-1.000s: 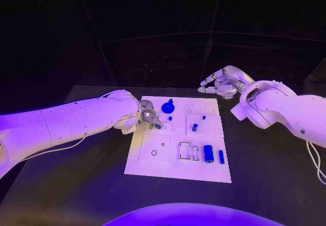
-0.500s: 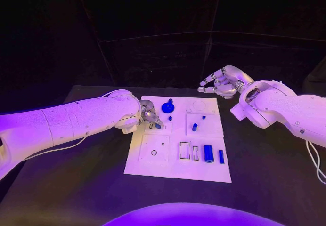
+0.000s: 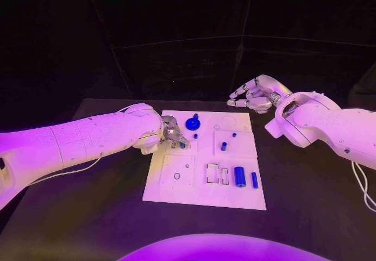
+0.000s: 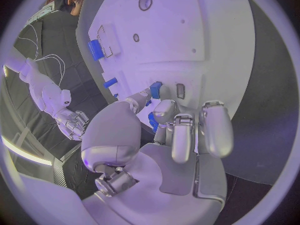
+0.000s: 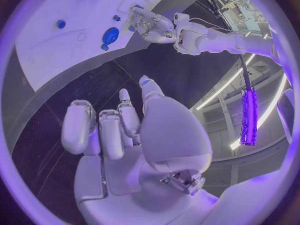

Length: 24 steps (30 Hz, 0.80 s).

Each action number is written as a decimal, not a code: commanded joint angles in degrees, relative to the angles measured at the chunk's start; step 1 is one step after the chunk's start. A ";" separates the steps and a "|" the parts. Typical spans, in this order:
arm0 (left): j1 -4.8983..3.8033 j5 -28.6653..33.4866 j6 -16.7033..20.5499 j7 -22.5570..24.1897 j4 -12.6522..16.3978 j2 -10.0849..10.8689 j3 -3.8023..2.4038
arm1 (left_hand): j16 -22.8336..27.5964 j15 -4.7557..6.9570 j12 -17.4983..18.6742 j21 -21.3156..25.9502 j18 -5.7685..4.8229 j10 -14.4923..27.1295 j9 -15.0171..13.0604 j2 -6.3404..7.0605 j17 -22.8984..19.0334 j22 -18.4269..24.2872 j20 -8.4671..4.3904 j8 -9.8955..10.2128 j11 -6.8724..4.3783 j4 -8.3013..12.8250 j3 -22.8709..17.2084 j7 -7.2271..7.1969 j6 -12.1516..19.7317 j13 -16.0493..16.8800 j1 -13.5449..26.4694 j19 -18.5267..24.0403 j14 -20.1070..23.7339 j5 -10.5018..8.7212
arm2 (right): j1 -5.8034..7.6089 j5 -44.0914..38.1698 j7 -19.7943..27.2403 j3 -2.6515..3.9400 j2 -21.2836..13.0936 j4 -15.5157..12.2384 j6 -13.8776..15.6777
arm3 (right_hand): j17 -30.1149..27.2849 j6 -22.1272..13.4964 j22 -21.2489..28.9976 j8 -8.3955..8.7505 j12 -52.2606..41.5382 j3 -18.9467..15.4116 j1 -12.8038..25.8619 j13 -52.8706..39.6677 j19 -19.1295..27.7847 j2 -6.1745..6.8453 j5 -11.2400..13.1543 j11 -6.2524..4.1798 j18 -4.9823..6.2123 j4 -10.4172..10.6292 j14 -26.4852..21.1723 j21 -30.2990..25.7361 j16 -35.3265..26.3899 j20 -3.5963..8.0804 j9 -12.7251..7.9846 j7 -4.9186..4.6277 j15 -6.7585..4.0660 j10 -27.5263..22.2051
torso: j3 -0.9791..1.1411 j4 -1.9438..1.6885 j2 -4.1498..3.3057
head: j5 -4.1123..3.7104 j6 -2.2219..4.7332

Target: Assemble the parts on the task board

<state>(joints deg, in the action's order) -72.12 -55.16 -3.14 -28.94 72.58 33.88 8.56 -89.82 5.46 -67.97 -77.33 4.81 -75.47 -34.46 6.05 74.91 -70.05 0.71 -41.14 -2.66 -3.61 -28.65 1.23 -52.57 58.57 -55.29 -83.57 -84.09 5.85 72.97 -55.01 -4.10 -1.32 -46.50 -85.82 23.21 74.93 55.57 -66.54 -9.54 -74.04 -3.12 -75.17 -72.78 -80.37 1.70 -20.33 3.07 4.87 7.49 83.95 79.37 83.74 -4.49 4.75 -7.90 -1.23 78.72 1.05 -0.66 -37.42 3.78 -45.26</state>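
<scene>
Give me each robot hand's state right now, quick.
Left robot hand: pinching a small blue part at the task board.
Right robot hand: holds nothing, fingers loosely curled and apart, beyond the board's far corner.

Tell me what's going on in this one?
The robot is assembling small blue parts on the white task board. Its left hand is over the board's left side, pinching a small blue part. The right hand hovers off the board's far right corner, holding nothing. A blue disc and two blue cylinders sit elsewhere on the board.
</scene>
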 commanded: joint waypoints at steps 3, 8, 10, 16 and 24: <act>-0.07 -0.13 -0.99 -0.16 -0.13 -0.14 -0.03 | -0.18 0.45 -0.42 -0.30 -0.92 -0.42 -0.17 -0.10 15.09 -0.27 -0.29 -0.47 0.04 -1.09 2.31 0.03 -0.66 0.29 1.07 -0.26 -5.91 -0.40 | 0.13 -0.26 0.29 0.05 0.09 0.01 -0.20 | 2.63 -0.16 0.15 -0.31 0.37 -0.31 0.07 0.16 0.22 -0.38 -0.22 -0.24 -0.34 0.12 3.49 -0.32 -0.07 0.00 -0.06 0.12 -0.32 -0.08 | -0.05 -0.05 0.02 | -0.06 -0.07; -0.07 -0.13 -0.91 -0.22 -0.35 -0.18 -0.03 | -0.18 0.47 -0.60 -0.38 -0.95 -0.47 -0.25 -0.28 15.09 -0.45 -0.32 -0.60 0.02 -2.00 4.33 0.02 -0.67 0.44 1.50 -0.31 -5.91 -0.37 | 0.13 -0.26 0.31 0.05 0.13 0.07 -0.15 | 2.54 -0.19 0.21 -0.35 0.40 -0.48 0.20 0.19 0.25 -0.35 -0.07 -0.24 -0.33 0.22 3.47 -0.36 -0.13 0.00 -0.07 0.12 -0.32 -0.11 | -0.03 -0.05 0.03 | -0.07 -0.05; -0.07 -0.13 -0.86 -0.25 -0.40 -0.18 -0.03 | -0.18 0.47 -0.76 -0.46 -0.98 -0.56 -0.30 -0.12 15.09 -0.61 -0.32 -0.71 0.02 -2.76 6.06 0.02 -0.76 0.59 2.09 -0.36 -5.91 -0.37 | 0.13 -0.26 0.31 0.05 0.14 0.09 -0.15 | 2.56 -0.20 0.26 -0.37 0.42 -0.55 0.24 0.21 0.27 -0.35 0.02 -0.24 -0.32 0.26 3.47 -0.39 -0.13 0.00 -0.08 0.13 -0.32 -0.12 | -0.04 -0.04 0.03 | -0.08 -0.07; -0.08 -0.13 -0.49 -0.36 -0.10 0.21 -0.07 | -0.18 0.64 -1.05 -0.61 -1.02 -0.72 -0.38 0.60 15.09 -0.95 -0.45 -0.89 -0.13 -4.57 11.63 -0.24 -0.88 0.82 2.87 -0.48 -5.91 -1.76 | 0.13 -0.26 0.35 0.05 0.12 0.15 -0.12 | 2.46 -0.24 0.38 -0.42 0.47 -0.72 0.32 0.26 0.32 -0.35 0.26 -0.25 -0.30 0.35 3.46 -0.45 -0.19 0.00 -0.10 0.13 -0.32 -0.15 | -0.12 -0.07 0.03 | -0.20 0.00; -0.92 0.24 0.31 -0.40 1.61 1.64 -0.70 | -0.18 0.94 -1.11 -0.74 -1.07 -0.77 -0.49 2.65 15.09 -1.27 -0.84 -0.99 -0.46 -7.08 18.30 -0.50 -0.88 0.86 3.97 -0.60 -5.91 -3.21 | 0.12 -0.26 0.44 0.04 0.10 0.37 -0.15 | 2.39 -0.25 0.45 -0.43 0.52 -0.79 0.36 0.32 0.35 -0.36 0.35 -0.24 -0.29 0.39 3.44 -0.49 -0.23 -0.01 -0.10 0.13 -0.32 -0.19 | -0.12 -0.09 0.08 | -0.36 0.03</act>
<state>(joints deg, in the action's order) -72.74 -55.11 -3.34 -29.13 73.89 35.43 8.02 -89.82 6.01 -69.00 -77.90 4.82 -75.97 -34.87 8.08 74.91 -71.36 0.33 -41.95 -2.98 -10.53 -10.93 0.92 -53.25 59.55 -51.34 -83.96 -84.07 2.88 72.97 -55.07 -4.07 -1.32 -46.42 -85.44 23.22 74.92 55.57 -66.14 -9.76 -73.82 -3.59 -75.17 -72.51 -80.37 1.70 -20.33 3.07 4.87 7.96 83.95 79.16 83.74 -4.49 4.71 -7.90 -1.23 78.72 0.94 -0.75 -37.38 3.50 -45.24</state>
